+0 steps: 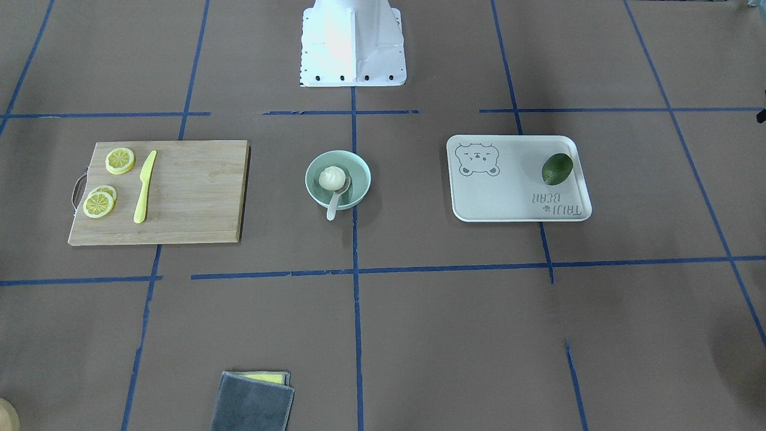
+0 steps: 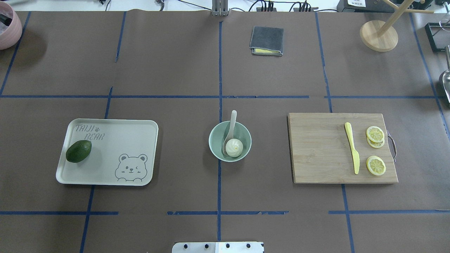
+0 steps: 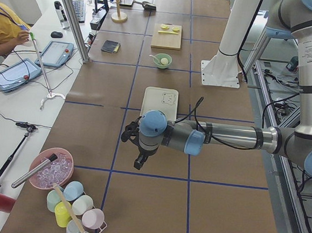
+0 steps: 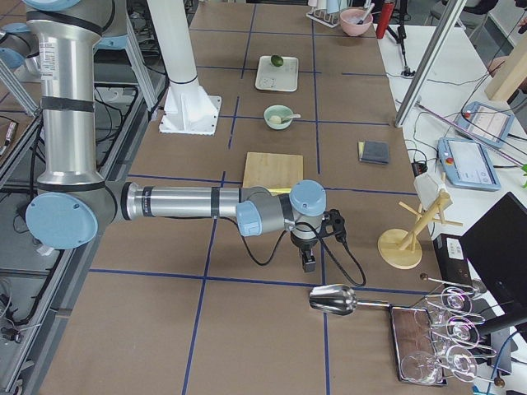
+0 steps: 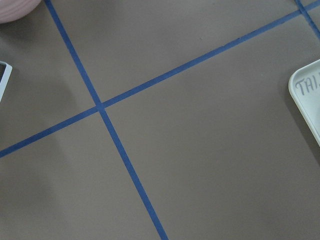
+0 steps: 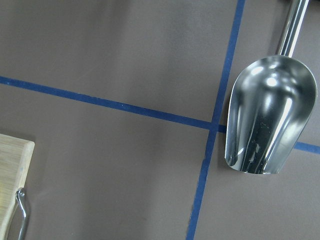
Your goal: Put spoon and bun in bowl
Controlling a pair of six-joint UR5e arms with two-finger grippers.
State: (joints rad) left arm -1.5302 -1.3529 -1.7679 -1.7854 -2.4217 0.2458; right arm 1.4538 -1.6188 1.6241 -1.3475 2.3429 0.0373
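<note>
The mint-green bowl (image 2: pixel 246 135) stands at the table's middle; it also shows in the front view (image 1: pixel 361 169). The white pleated bun (image 2: pixel 234 147) lies inside it, also seen from the front (image 1: pixel 332 178). The off-white spoon (image 2: pixel 232 123) rests with its scoop in the bowl beside the bun, its handle (image 1: pixel 333 206) sticking out over the rim. My left gripper (image 3: pixel 139 162) hangs over bare table far from the bowl, beyond the tray. My right gripper (image 4: pixel 308 263) hangs past the cutting board near a metal scoop. Both show only in side views, and both are wide open.
A cream bear-print tray (image 2: pixel 133 140) holds an avocado (image 2: pixel 78 151). A wooden cutting board (image 2: pixel 316 151) holds a yellow knife (image 2: pixel 352 147) and lemon slices (image 2: pixel 375 134). A folded grey cloth (image 2: pixel 267 40), a wooden stand (image 2: pixel 378 35), a metal scoop (image 6: pixel 270 112) and a pink bowl (image 2: pixel 7 30) lie further out.
</note>
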